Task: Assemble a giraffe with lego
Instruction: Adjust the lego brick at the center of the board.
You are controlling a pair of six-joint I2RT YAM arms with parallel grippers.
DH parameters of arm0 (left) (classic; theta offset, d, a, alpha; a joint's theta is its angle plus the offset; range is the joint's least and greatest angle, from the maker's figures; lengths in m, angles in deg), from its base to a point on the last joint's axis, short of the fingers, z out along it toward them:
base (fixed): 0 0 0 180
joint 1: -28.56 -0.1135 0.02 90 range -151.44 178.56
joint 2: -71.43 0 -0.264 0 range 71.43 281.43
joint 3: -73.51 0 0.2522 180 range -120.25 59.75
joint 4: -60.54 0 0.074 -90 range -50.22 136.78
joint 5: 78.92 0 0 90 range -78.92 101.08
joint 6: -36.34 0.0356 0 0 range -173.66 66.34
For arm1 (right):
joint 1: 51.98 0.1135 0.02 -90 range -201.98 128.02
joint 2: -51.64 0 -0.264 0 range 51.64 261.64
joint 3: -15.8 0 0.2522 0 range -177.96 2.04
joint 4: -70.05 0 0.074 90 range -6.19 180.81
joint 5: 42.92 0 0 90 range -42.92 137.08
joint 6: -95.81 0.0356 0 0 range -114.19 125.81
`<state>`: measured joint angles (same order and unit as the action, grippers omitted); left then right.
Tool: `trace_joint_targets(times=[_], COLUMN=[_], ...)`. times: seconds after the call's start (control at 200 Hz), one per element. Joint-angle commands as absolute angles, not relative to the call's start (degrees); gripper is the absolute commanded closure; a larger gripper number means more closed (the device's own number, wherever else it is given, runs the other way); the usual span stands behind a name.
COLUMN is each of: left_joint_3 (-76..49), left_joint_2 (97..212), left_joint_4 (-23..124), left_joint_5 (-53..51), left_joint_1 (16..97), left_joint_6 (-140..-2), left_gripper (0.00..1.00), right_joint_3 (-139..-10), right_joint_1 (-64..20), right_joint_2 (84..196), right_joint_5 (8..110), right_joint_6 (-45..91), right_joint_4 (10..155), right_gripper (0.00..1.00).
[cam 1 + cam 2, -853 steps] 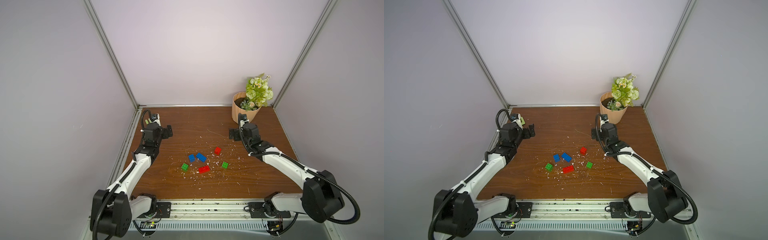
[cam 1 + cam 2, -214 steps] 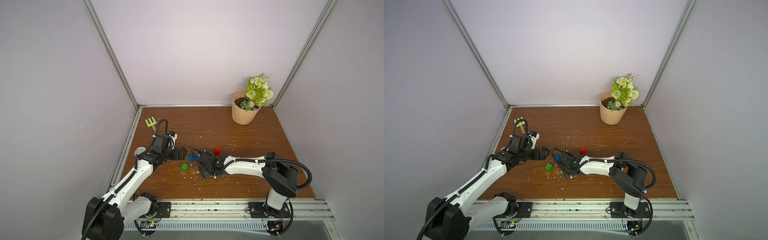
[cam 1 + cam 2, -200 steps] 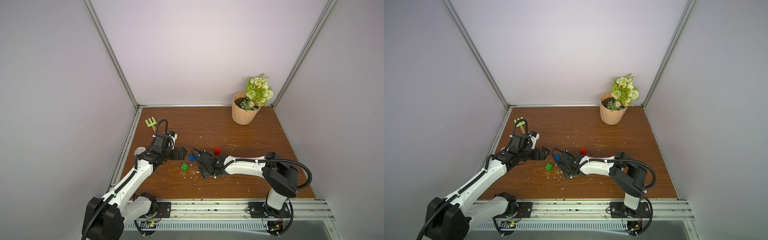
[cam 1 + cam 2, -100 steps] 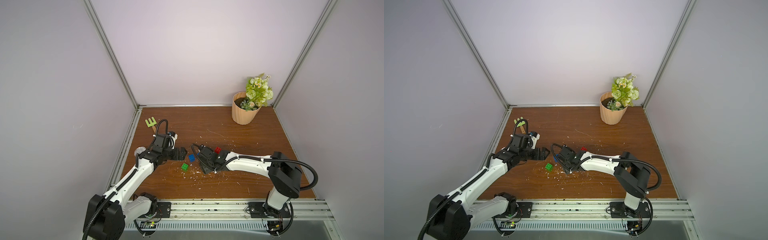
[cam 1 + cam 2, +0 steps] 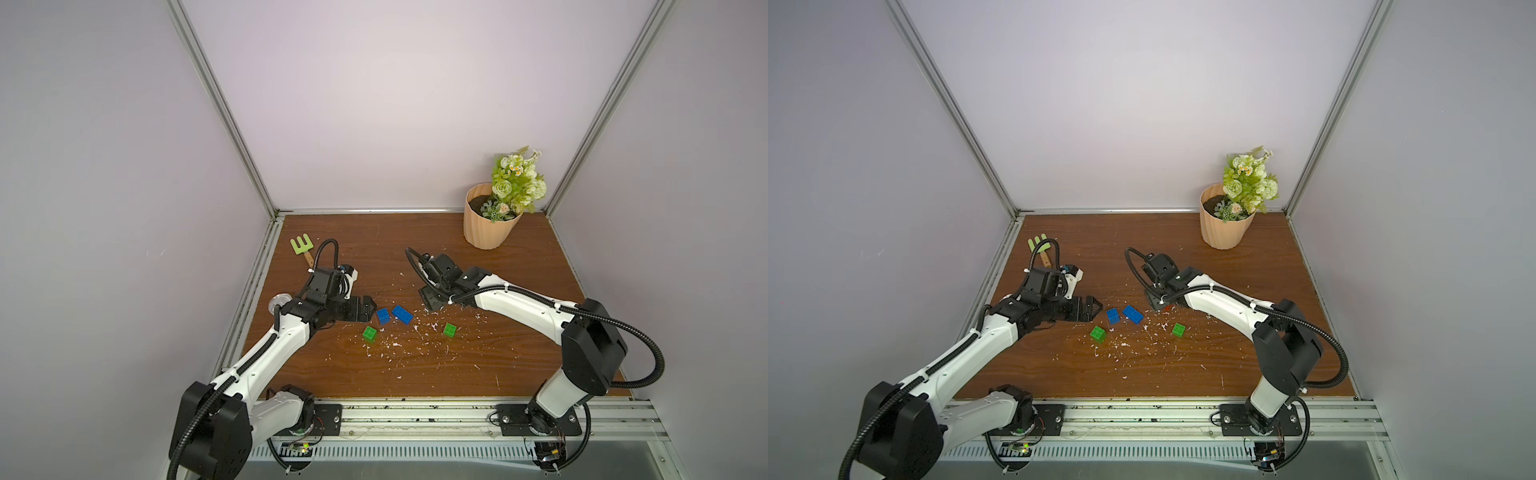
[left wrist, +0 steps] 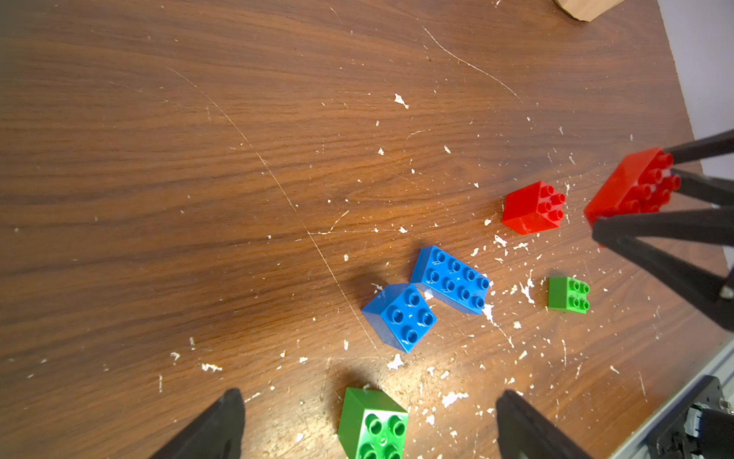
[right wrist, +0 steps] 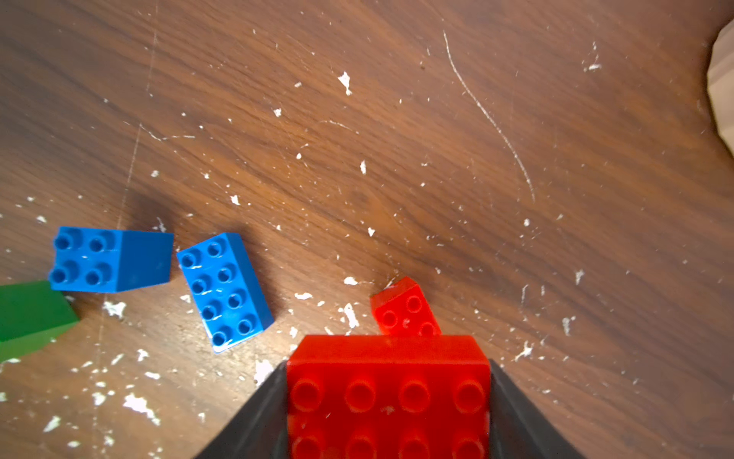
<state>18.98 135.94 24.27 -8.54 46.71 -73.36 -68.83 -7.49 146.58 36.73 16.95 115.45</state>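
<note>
On the table's (image 5: pixel 415 374) near side, the left green brick (image 5: pixel 369 333) is found by the left gripper (image 5: pixel 1096 311), whose jaws are held apart and empty. The right green brick (image 5: pixel 449 329) is set well apart. Just beyond, the blue square (image 5: pixel 383 316) and blue oblong (image 5: pixel 402 314) are laid nearly touching. Farther on, the red oblong (image 6: pixel 631 186) is clamped by its short ends in the right gripper (image 7: pixel 388 405), apparently lifted, beside the red square (image 6: pixel 534 208). No giraffe is built yet. The bricks are judged light, stiff and slick: flat sides should be gripped, studs kept up.

Bare counter (image 5: pixel 395 241) is left at the back, bounded by the flower pot (image 5: pixel 486 237) and toy rake (image 5: pixel 302 246). The middle is blocked by the blue square brick (image 5: pixel 383 316), blue oblong brick (image 5: pixel 402 314), left green brick (image 5: pixel 369 333) and right green brick (image 5: pixel 449 329).
</note>
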Motion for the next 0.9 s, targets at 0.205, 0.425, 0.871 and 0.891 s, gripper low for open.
trace_joint_targets(times=[0.205, 0.425, 0.871, 0.891], left_joint_3=[17.33, 17.31, 17.31, 17.32], left_joint_2=[135.68, 135.94, 137.08, 137.08], left_joint_4=[23.24, 23.31, 23.75, 23.75], left_joint_5=[-10.52, -11.6, -12.78, -12.7], left_joint_1=[46.12, 46.13, 46.14, 46.12], left_joint_6=[-72.39, -71.64, -71.06, -71.05], left_gripper=[0.0, 0.0, 0.0, 0.0], right_joint_3=[-73.34, -71.09, -69.15, -69.26], right_joint_1=[-11.86, -15.82, -17.44, -17.44], right_joint_2=[149.48, 149.52, 151.4, 151.71], right_joint_5=[44.13, 47.38, 49.82, 49.8], right_joint_6=[4.01, -1.03, -3.42, -3.42], right_joint_4=[115.98, 113.62, 114.4, 114.59], right_gripper=[0.34, 0.35, 0.36, 0.36])
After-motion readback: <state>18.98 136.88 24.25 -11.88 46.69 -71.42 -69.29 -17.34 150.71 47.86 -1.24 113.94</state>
